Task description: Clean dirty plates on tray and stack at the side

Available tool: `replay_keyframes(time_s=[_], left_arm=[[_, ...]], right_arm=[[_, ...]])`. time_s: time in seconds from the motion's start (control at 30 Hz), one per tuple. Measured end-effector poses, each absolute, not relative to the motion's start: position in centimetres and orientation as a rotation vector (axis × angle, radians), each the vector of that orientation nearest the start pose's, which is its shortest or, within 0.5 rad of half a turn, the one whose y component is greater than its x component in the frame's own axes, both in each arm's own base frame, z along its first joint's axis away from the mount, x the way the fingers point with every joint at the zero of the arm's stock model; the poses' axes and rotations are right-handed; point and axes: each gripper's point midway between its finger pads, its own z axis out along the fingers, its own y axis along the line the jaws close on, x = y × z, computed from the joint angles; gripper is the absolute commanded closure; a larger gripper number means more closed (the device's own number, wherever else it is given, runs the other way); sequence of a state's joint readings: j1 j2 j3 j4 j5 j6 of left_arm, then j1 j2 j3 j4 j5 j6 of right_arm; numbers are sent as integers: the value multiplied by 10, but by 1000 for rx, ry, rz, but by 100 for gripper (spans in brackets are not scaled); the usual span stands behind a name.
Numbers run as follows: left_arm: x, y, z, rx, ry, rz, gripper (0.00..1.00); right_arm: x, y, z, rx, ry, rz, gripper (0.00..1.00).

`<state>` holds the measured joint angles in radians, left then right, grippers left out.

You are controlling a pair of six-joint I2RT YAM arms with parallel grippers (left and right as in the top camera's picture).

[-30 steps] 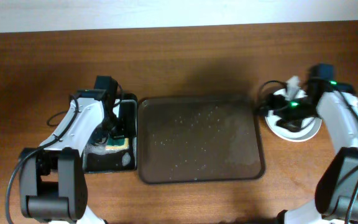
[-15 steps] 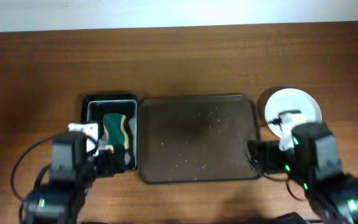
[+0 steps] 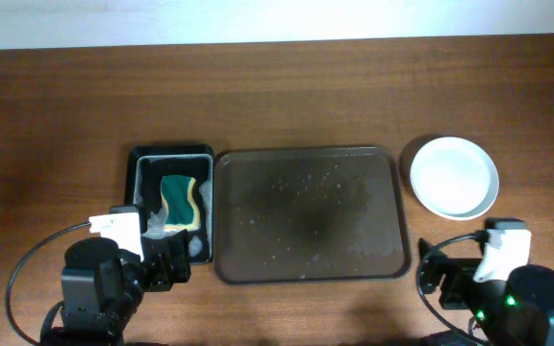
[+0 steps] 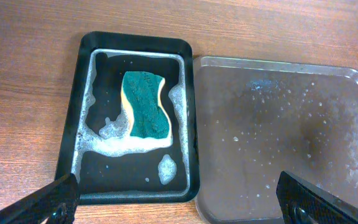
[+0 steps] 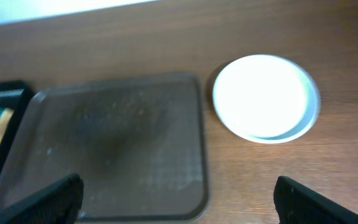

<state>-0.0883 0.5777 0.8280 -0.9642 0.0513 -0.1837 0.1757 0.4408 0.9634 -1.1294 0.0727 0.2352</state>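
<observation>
The dark brown tray (image 3: 306, 213) lies in the middle of the table, wet with soap droplets, and no plate is on it. It also shows in the left wrist view (image 4: 278, 137) and the right wrist view (image 5: 110, 143). White plates (image 3: 453, 176) sit on the table right of the tray, clean on top; I cannot tell how many are stacked. They also show in the right wrist view (image 5: 266, 96). My left gripper (image 3: 166, 264) (image 4: 179, 202) is open and empty near the front edge. My right gripper (image 3: 436, 279) (image 5: 179, 199) is open and empty, in front of the plates.
A black bin (image 3: 135, 207) (image 4: 73, 124) stands left of the tray, holding foam and a green and yellow sponge (image 3: 181, 202) (image 4: 145, 106). Bare wooden table lies behind the tray and at both far sides.
Both arms have drawn back to the near edge of the table. The left one left the sponge in the bin. The right one came off the plates.
</observation>
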Motion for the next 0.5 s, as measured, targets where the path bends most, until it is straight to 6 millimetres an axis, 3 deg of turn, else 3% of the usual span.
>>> replay_keyframes(time_s=[0.1,0.17,0.23,0.3,0.47,0.5], left_arm=[[205,-27,216,-82,2290,-200,1],[205,-27,215,-83,2292,-197,1],[205,-27,215,-84,2292,-197,1],[205,-27,215,-84,2292,-197,1],[205,-26,214,-85,2295,-196,1],[205,-26,214,-84,2293,-197,1]], right_arm=[[170,-4,266,216,1987,97,2],[183,-6,260,220,1838,109,1],[199,-5,239,213,1731,125,1],[217,-4,242,207,1583,143,1],[238,-10,226,220,1453,136,1],[242,-11,212,220,1467,133,1]])
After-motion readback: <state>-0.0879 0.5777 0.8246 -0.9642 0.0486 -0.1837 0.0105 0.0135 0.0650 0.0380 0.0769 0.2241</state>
